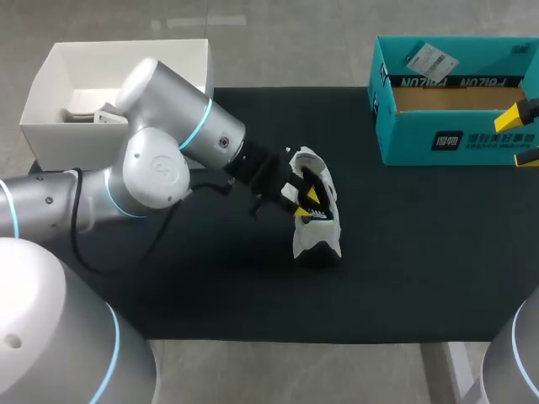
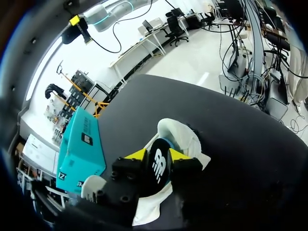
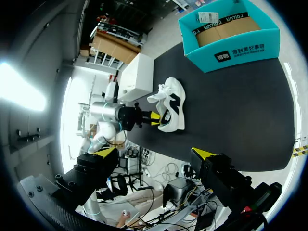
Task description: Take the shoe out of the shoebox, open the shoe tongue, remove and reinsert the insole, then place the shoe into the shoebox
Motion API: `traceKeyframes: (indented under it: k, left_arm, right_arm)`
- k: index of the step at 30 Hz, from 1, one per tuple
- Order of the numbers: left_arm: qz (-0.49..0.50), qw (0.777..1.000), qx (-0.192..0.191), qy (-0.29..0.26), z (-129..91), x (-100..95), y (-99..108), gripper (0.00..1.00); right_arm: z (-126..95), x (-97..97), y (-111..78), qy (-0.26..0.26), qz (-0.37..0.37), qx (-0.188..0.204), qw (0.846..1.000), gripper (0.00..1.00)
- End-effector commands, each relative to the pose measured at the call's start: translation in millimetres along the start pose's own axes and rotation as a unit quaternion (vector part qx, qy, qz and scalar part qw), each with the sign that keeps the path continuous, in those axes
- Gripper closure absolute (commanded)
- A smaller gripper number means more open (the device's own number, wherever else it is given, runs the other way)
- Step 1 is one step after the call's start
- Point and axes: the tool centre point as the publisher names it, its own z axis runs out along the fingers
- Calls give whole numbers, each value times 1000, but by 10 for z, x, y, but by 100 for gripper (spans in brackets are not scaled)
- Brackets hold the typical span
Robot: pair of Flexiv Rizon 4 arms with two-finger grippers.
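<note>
A white and black shoe (image 1: 316, 231) stands upright in the middle of the black mat (image 1: 404, 252). My left gripper (image 1: 307, 195) reaches into its opening. In the left wrist view the yellow tips are apart over a black, logo-marked insole (image 2: 158, 166) inside the shoe (image 2: 185, 137). The left gripper (image 2: 159, 156) is closing on it. My right gripper (image 1: 529, 133) hangs wide open and empty at the right edge, by the teal shoebox (image 1: 455, 126). From the right wrist view the shoe (image 3: 171, 108) and the shoebox (image 3: 231, 38) lie far ahead of that gripper (image 3: 154, 153).
An open white box (image 1: 50, 84) holding a pale item stands at the back left, behind my left arm. The teal shoebox (image 2: 79, 149) is open, with a brown cardboard floor and a label on its back wall.
</note>
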Motion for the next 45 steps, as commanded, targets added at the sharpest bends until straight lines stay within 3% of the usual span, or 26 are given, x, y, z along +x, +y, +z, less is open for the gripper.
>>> traceKeyframes:
  k: [1, 6, 9, 13, 18, 31, 33, 40, 43, 45]
  left_arm:
    - [10, 1000, -6, 19, -47, -48, -11, 100]
    - [38, 994, 7, 101, -153, -105, -6, 100]
    - [54, 984, -5, 169, -216, -160, 7, 100]
    - [82, 961, -22, 264, -263, -181, -56, 100]
    - [93, 927, -9, 363, -312, -148, -178, 100]
    - [88, 927, -11, 365, -319, -153, -202, 100]
    - [105, 932, 14, 347, -279, -150, -148, 100]
    - [152, 927, 38, 341, -101, -49, -86, 100]
    - [166, 931, 30, 323, -71, -19, -65, 100]
    - [176, 934, 1, 311, -48, -16, -58, 100]
  right_arm:
    - [0, -2, -5, -1, 1, 0, 1000, 0]
    - [0, -2, -5, -1, 1, 0, 1000, 0]
    - [0, -2, -5, -1, 1, 0, 1000, 0]
    - [0, -2, -5, -1, 1, 0, 1000, 0]
    - [0, -2, -5, -1, 1, 0, 1000, 0]
    - [0, -2, -5, -1, 1, 0, 1000, 0]
    - [0, -2, -5, -1, 1, 0, 1000, 0]
    - [0, -2, -5, -1, 1, 0, 1000, 0]
    - [0, -2, -5, -1, 1, 0, 1000, 0]
    - [0, -2, -5, -1, 1, 0, 1000, 0]
